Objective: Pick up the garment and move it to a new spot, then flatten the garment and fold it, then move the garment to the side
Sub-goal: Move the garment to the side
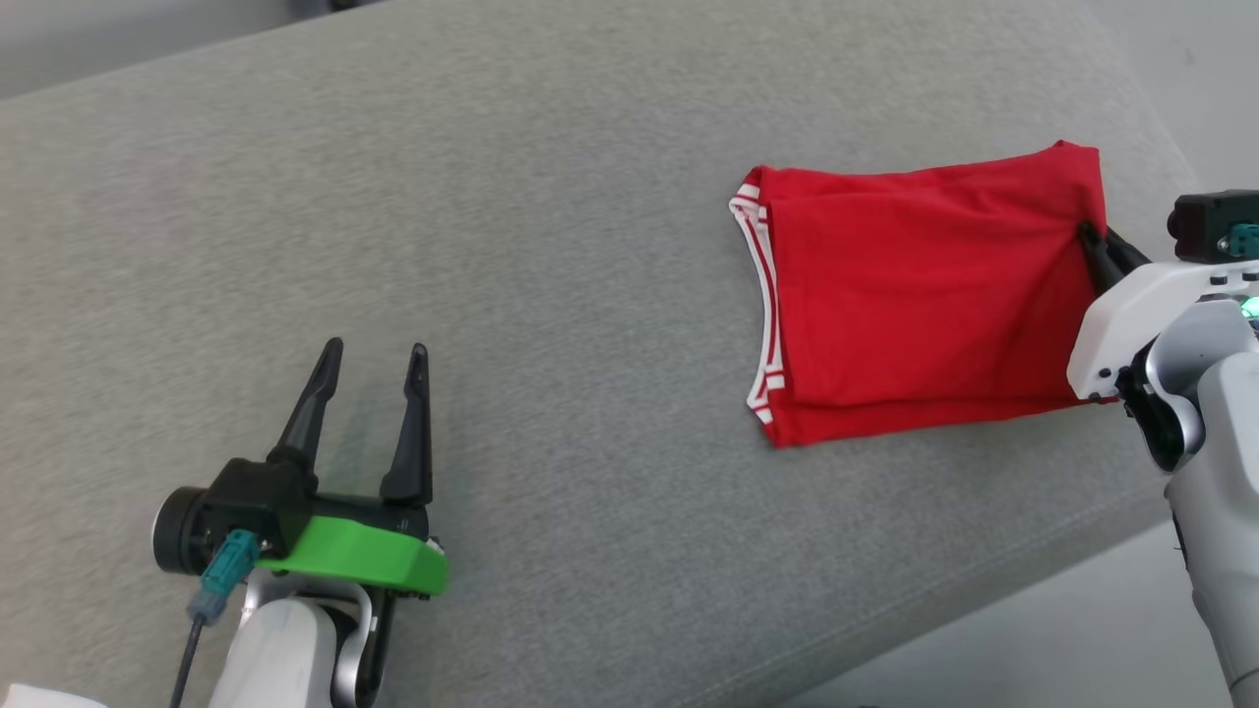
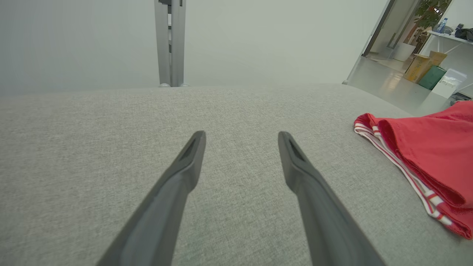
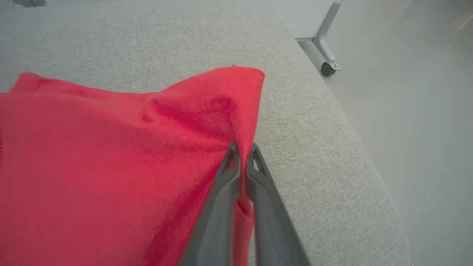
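Note:
A folded red garment [image 1: 915, 295] with white-striped trim on its left edge lies on the grey cushion at the right of the head view. My right gripper [image 1: 1090, 236] is shut on the garment's right edge; in the right wrist view the two fingers [image 3: 225, 184] pinch a ridge of red cloth [image 3: 111, 155] between them. My left gripper [image 1: 376, 354] stands open over bare cushion at the lower left, far from the cloth. In the left wrist view its open fingers [image 2: 184, 173] point over the cushion, with the garment [image 2: 432, 159] off to the right.
The grey fabric surface [image 1: 492, 246] spans most of the scene; its right edge [image 3: 354, 129] drops to a pale floor close to the garment. A metal leg with a caster [image 3: 327, 68] stands on that floor. Boxes [image 2: 425, 66] sit far off in the room.

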{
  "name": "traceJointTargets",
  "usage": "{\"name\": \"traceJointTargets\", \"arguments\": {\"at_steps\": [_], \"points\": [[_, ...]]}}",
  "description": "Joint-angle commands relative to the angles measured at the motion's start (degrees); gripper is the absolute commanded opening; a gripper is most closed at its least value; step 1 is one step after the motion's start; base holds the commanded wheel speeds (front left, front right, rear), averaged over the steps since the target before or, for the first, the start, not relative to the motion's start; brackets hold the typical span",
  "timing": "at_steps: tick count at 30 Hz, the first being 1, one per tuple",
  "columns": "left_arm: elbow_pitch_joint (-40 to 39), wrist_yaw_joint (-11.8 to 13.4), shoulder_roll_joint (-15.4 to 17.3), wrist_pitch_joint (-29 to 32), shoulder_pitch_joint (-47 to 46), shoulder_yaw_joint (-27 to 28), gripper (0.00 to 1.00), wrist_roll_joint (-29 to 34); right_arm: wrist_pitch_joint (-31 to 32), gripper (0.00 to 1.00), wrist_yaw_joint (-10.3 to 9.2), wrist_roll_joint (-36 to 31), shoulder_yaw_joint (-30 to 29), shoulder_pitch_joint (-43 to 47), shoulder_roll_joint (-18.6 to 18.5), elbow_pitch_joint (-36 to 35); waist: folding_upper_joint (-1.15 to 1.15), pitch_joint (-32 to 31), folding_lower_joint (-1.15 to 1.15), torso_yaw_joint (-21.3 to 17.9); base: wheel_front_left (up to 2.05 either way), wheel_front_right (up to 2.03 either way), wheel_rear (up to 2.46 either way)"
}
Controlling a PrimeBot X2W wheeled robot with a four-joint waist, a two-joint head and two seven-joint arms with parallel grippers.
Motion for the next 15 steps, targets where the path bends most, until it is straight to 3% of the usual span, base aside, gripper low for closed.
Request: {"name": "traceJointTargets", "arguments": {"at_steps": [1, 6, 15], "points": [[0.2, -0.2, 0.5, 0.0, -1.3, -0.3, 1.0, 0.0, -0.7, 0.0, -0.11, -0.2, -0.4, -0.8, 0.4, 0.5, 0.0, 4.4, 0.0, -5.8, 0.0, 0.0, 0.0], [0.3, -0.2, 0.8, 0.0, -2.2, -1.3, 1.0, -0.4, -2.7, 0.0, -0.11, -1.0, -0.7, -2.5, 0.7, 1.6, 0.0, 4.6, 0.0, -5.0, 0.0, 0.0, 0.0], [-1.7, 0.2, 0.9, 0.0, -2.8, -0.3, 1.0, -0.8, -3.4, 0.0, -0.1, -3.1, -0.6, -10.6, -0.1, 4.2, 0.0, 5.8, 0.0, 0.1, 0.0, 0.0, 0.0]]}}
